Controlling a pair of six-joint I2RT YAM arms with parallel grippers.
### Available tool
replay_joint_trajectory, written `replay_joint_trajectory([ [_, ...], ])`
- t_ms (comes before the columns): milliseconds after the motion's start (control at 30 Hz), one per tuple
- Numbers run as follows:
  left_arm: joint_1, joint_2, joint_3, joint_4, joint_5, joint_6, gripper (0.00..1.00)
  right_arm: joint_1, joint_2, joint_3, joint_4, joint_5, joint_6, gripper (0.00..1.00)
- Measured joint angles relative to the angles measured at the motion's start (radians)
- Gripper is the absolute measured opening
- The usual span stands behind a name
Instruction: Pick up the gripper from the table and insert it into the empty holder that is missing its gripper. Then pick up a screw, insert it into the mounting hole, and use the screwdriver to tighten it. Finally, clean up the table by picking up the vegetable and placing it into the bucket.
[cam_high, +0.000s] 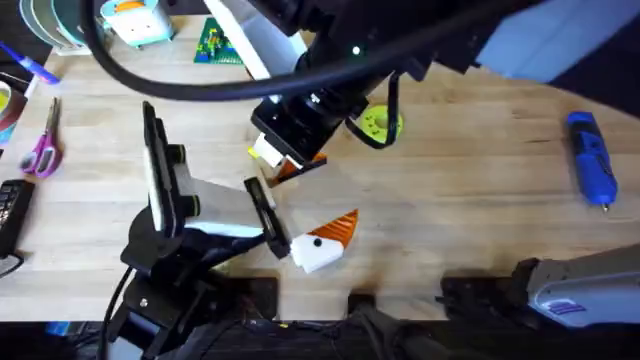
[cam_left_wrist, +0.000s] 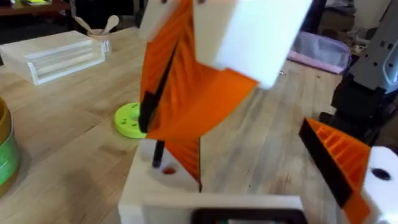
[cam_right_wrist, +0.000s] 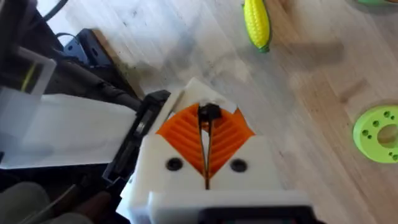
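My right hand (cam_right_wrist: 206, 122) has its orange pads pressed together, pinching a small dark screw (cam_right_wrist: 209, 112) at their tips. In the left wrist view the screw's thin black shaft hangs just above the mounting hole in the white, blocky holder (cam_left_wrist: 143, 186), so I judge this the screw-insertion step. Next I need a straight, gentle descent into that hole, then a release. My left hand (cam_left_wrist: 258, 162) is spread wide. The blue screwdriver (cam_high: 590, 158) lies well apart on the desk (cam_high: 470, 230), at 3 o'clock.
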Motion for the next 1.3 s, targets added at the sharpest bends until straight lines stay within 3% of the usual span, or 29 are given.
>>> replay_joint_trajectory([
  [1300, 0.000, 0.000, 0.000, 0.000, 0.000, 0.005, 0.992, 0.000, -0.001, 0.039, -0.035, -0.011, 0.018, 0.006],
])
